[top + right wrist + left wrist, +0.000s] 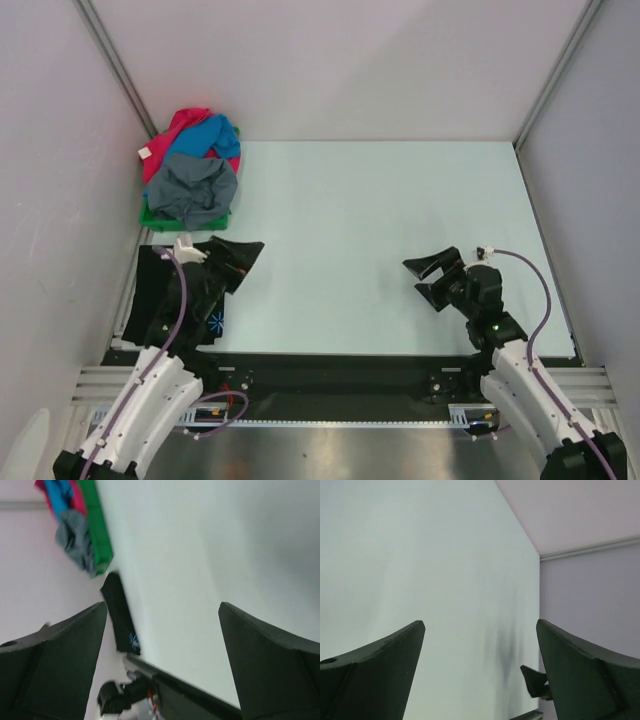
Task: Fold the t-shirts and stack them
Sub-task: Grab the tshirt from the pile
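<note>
Black t-shirt lies just beside the spread left pincer.

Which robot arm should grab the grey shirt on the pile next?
Probably the left. The left gripper is open and sits close to the grey t-shirt on the pile in the green tray. The right gripper, also open, is much farther away.

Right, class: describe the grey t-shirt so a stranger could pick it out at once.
Go to the far left corner of the pale table, where a green tray holds a heap of crumpled t-shirts. The grey t-shirt lies at the near edge of that heap. It is the only dull one; the pink t-shirt and blue t-shirt behind it are bright.
</note>
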Action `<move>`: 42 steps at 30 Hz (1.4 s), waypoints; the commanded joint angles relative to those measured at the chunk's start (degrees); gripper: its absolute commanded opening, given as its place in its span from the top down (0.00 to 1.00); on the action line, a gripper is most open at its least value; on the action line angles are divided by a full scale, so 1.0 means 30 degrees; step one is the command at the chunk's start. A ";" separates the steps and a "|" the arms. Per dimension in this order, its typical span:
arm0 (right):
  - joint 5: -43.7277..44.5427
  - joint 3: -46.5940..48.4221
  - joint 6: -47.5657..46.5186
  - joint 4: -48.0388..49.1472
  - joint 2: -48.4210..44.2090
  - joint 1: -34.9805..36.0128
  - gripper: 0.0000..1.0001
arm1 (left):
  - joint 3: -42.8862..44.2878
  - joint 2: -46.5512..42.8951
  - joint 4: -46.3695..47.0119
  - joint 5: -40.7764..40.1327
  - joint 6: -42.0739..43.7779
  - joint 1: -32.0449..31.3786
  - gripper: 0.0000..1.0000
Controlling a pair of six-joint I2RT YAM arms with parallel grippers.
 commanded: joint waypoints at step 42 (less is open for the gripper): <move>-0.5779 0.3169 -0.7270 -0.1984 0.2197 -0.5074 0.01 | 2.8838 2.8962 -0.5368 -0.2845 1.1341 0.9281 0.52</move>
